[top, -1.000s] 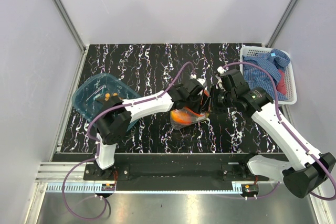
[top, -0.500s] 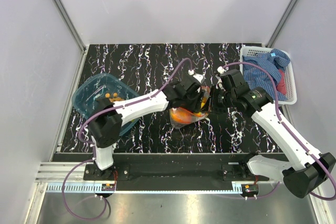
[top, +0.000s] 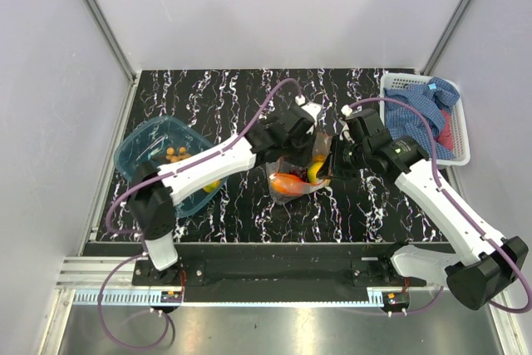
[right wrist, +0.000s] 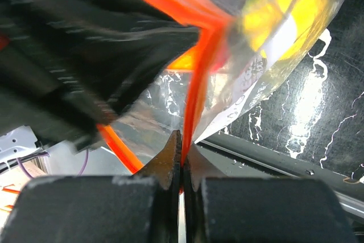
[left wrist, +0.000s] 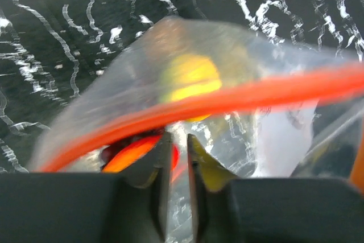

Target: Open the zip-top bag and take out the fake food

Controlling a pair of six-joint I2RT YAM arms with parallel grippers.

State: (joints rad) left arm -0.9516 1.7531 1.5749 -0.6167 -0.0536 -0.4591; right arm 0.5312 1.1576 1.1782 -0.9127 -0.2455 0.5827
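The zip-top bag hangs between both grippers at mid-table, clear with an orange-red zip strip. Fake food sits inside it: an orange fruit and a yellow one, which also shows as a yellow fruit in the left wrist view. My left gripper is at the bag's far edge. Its jaws stand a narrow gap apart with clear bag film between them. My right gripper is shut on the zip strip, fingertips pinched together.
A blue translucent tub at the left holds small tan balls and a yellow piece. At the back right, a white basket holds a blue checked cloth. Grey walls ring the black marbled table.
My left gripper has moved toward the far side of the bag and its jaws have narrowed from wide to almost shut. The bag's mouth has spread. The right gripper has kept its hold.
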